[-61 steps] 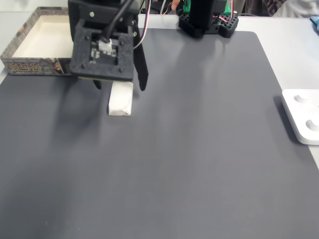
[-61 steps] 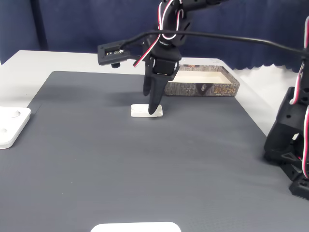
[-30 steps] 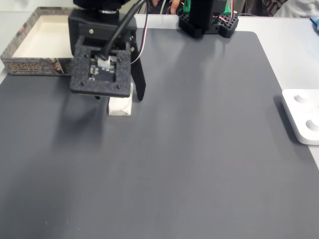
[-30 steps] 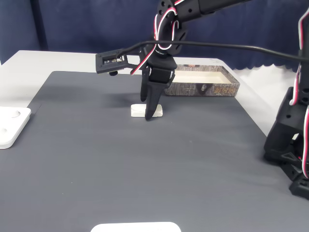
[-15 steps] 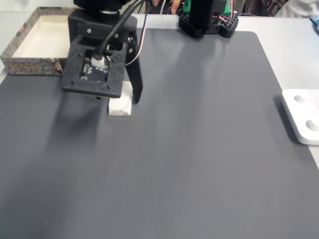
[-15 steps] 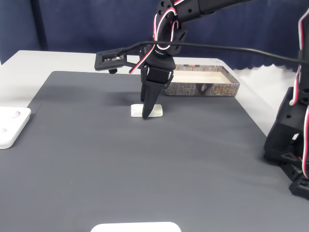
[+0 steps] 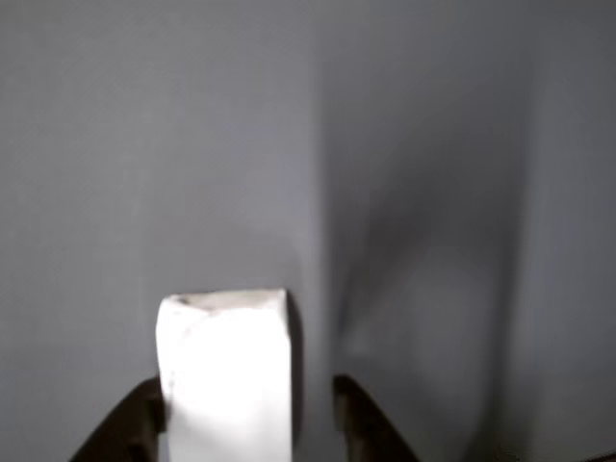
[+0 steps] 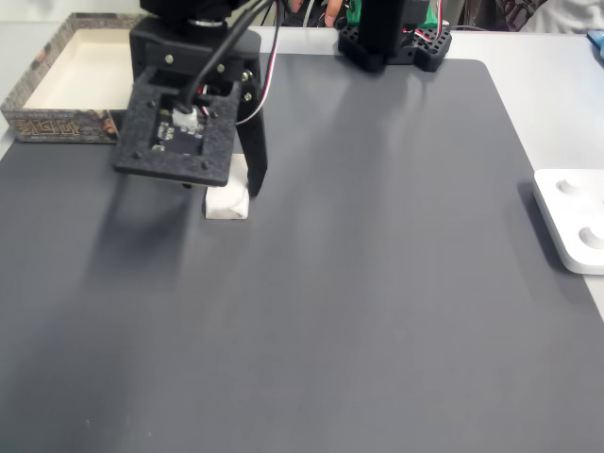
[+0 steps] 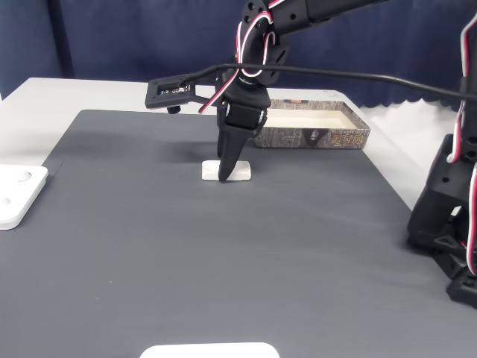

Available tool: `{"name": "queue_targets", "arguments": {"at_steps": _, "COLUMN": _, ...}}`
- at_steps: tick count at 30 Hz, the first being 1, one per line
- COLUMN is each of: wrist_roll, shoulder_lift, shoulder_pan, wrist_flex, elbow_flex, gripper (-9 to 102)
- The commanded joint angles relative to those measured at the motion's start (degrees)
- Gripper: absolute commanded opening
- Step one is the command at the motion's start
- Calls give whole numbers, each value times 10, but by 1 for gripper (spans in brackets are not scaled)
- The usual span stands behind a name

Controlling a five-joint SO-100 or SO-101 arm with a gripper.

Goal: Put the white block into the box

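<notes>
Cream-lined box [image 8: 66, 66] holding nothing, white block [image 8: 227, 200] on grey mat [image 8: 377, 283], spread gripper [image 9: 226, 177] straddling block

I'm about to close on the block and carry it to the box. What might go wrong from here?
1. In the other view the block sits off-centre between the fingers, near the left one, so closing may push or twist it on the mat.
2. The gripper straddles it near the middle, but it could still tip when lifted.
3. The box has a raised rim; a low carry may clip it.
</notes>
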Motion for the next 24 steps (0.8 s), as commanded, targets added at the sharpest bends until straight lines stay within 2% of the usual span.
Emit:
{"name": "queue_targets", "arguments": {"at_steps": 1, "wrist_roll": -11, "shoulder_lift": 2, "shoulder_pan": -13, "wrist_flex": 4, "elbow_flex": -38, "gripper": 23}}
{"name": "queue_targets", "arguments": {"at_steps": 10, "wrist_roll": -15, "shoulder_lift": -1, "shoulder_pan": -19, "wrist_flex": 5, "elbow_flex": -34, "gripper": 22}}
{"name": "queue_targets", "arguments": {"at_steps": 18, "wrist_roll": -39, "shoulder_lift": -4, "shoulder_pan": -25, "wrist_flex": 32, "elbow_flex": -37, "gripper": 4}}
{"name": "queue_targets", "arguments": {"at_steps": 24, "wrist_roll": -38, "shoulder_lift": -4, "shoulder_pan": -25, "wrist_flex": 37, "elbow_flex": -36, "gripper": -2}}
